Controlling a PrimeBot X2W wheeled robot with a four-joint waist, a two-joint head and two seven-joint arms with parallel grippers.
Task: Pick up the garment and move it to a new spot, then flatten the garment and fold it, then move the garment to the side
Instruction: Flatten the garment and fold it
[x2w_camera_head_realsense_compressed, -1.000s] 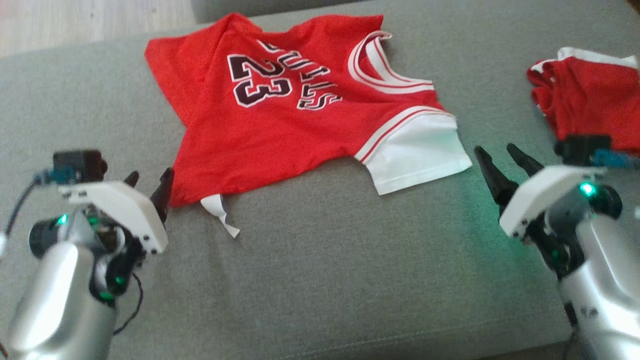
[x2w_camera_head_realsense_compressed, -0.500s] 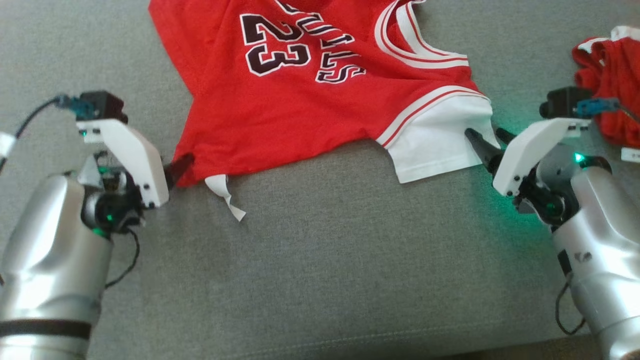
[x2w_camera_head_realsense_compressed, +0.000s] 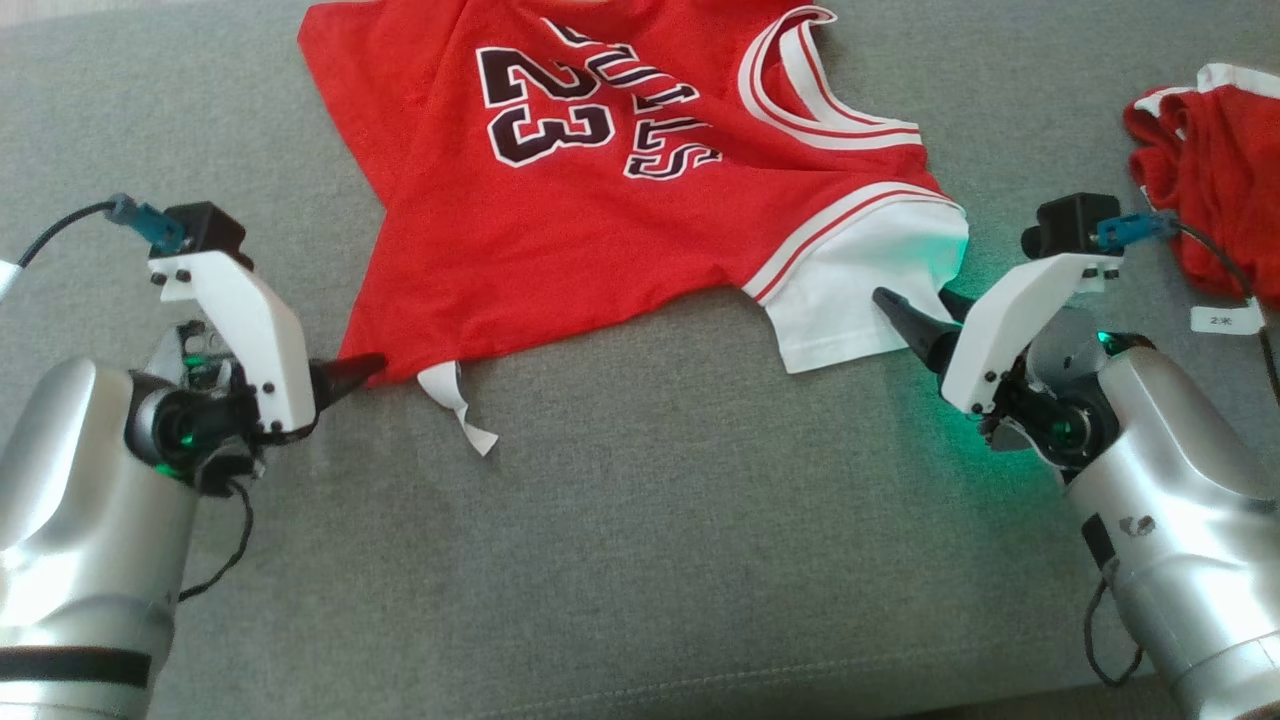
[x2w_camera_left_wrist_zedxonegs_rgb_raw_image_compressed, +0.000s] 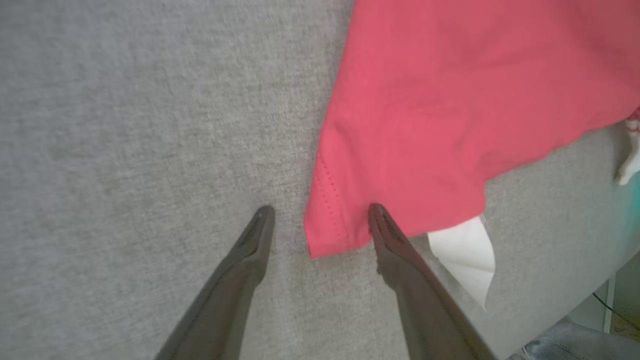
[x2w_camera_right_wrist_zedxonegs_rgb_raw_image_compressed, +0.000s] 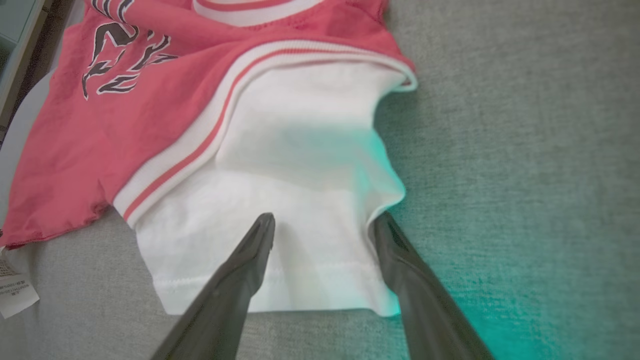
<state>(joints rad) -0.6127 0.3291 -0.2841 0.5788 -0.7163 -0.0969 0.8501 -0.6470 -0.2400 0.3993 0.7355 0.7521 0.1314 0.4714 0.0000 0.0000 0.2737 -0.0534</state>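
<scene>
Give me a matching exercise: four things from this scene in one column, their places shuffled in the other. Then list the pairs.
Things:
1. left gripper
2. right gripper
3. tag
4. red pile

Places:
A. over the white sleeve
B. far right on the couch
C. at the jersey's red bottom corner
D. poking out from under the jersey's edge

Pairs: 1-C, 2-A, 3-D, 4-B

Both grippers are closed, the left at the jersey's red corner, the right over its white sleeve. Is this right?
No: both are open. The wrist views show the left gripper spread about the red corner of the jersey, the right gripper over its white sleeve.
</scene>
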